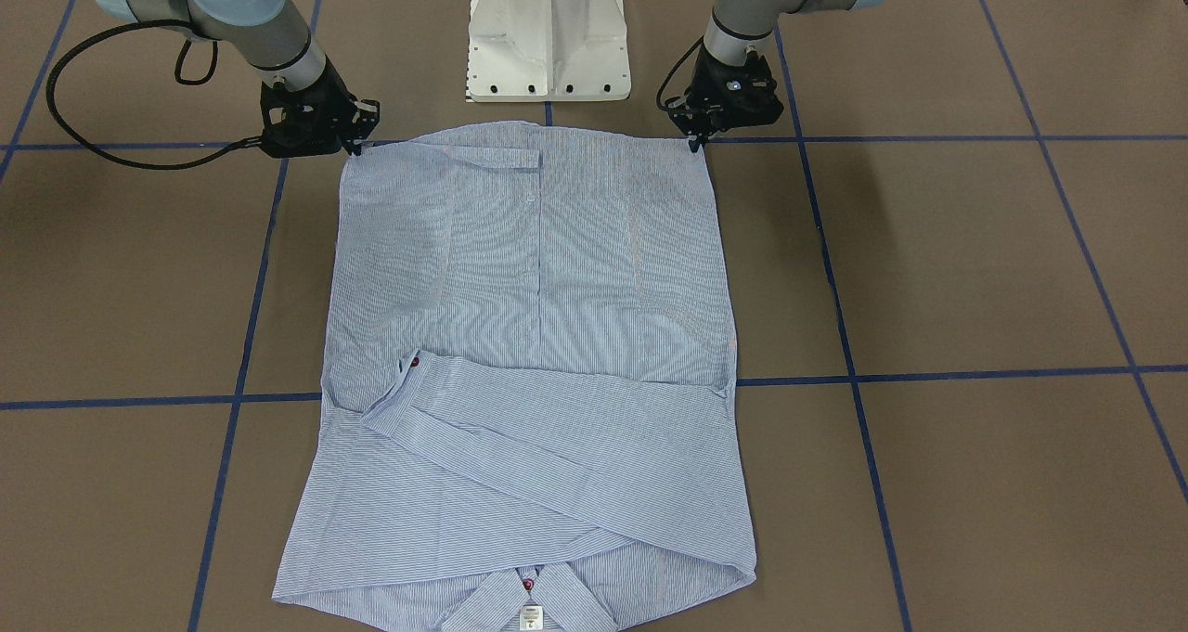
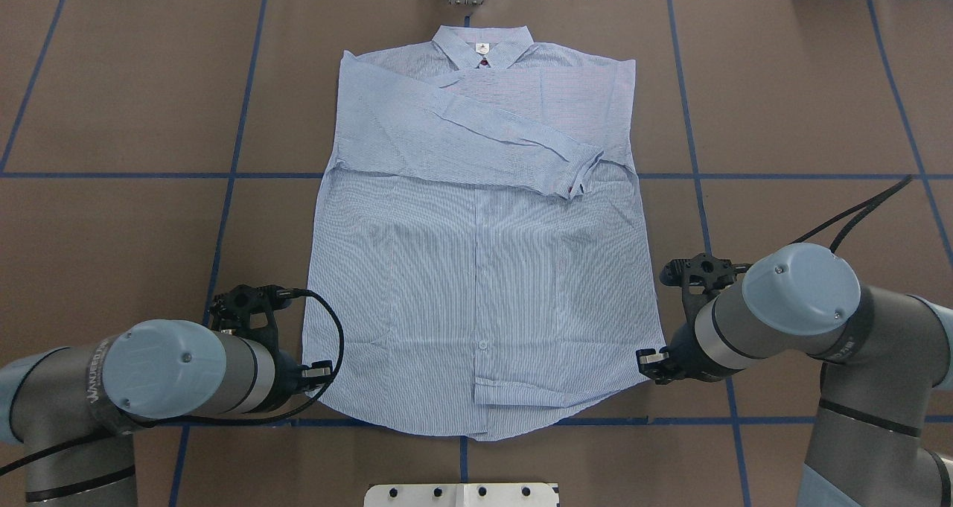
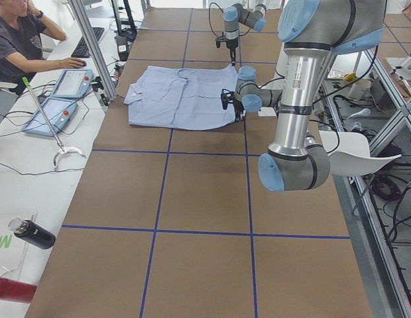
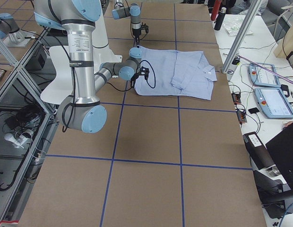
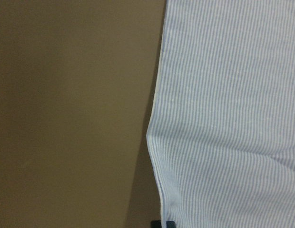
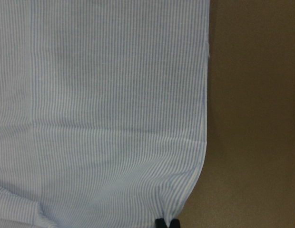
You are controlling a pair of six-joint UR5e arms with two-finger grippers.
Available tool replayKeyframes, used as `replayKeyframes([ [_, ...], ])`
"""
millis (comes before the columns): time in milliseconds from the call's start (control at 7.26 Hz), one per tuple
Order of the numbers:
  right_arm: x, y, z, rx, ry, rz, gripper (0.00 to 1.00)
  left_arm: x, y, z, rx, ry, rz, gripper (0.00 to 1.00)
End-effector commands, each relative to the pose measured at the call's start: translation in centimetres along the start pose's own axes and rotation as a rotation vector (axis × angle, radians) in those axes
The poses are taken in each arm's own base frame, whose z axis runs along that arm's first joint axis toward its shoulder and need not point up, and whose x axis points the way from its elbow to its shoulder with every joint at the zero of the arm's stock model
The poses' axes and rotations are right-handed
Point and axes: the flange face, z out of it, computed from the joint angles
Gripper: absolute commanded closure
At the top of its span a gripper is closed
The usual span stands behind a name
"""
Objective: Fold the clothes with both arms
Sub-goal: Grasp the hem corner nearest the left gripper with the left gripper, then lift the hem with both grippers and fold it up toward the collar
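Lying flat on the bench (image 2: 112, 120), the shirt (image 2: 476, 269) points its collar (image 2: 482, 45) away from the robot; left claw (image 2: 319, 371) and right claw (image 2: 646, 359) each appear pinched shut on 1 near hem corner

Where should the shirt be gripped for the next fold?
Likely by its two hem corners nearest the robot, each from its outer side: the shirt lies flat, sleeves folded across the chest, with left gripper and right gripper at those corners.

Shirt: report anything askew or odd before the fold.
Two things on the shirt: a strip of the hem near its middle is turned back, and the top folded sleeve runs slanted across the chest, its cuff rumpled.
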Motion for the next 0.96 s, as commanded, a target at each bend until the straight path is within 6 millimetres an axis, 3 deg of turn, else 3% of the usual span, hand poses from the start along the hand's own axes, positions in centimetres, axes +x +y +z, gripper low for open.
replayKeyframes([
  [0,-1.1,1.6,-3.1,-0.041,-0.073,-0.025,1.0,0.8,1.0,-2.1,-0.012,0.04,0.014,1.0],
  [138,-0.9,2.6,-4.2,-0.083,-0.098,-0.032,1.0,0.8,1.6,-2.9,-0.022,0.048,0.021,1.0],
  [551,-0.4,5.3,-6.9,-0.199,-0.16,-0.057,1.0,1.0,6.7,-5.8,-0.147,-0.004,0.07,1.0],
  [689,0.0,5.9,-7.3,-0.22,-0.171,-0.064,1.0,1.1,8.4,-7.3,-0.176,-0.004,0.092,1.0],
  [827,0.8,6.2,-7.0,-0.221,-0.202,-0.089,1.0,1.3,8.7,-8.1,-0.181,-0.001,0.096,1.0],
])
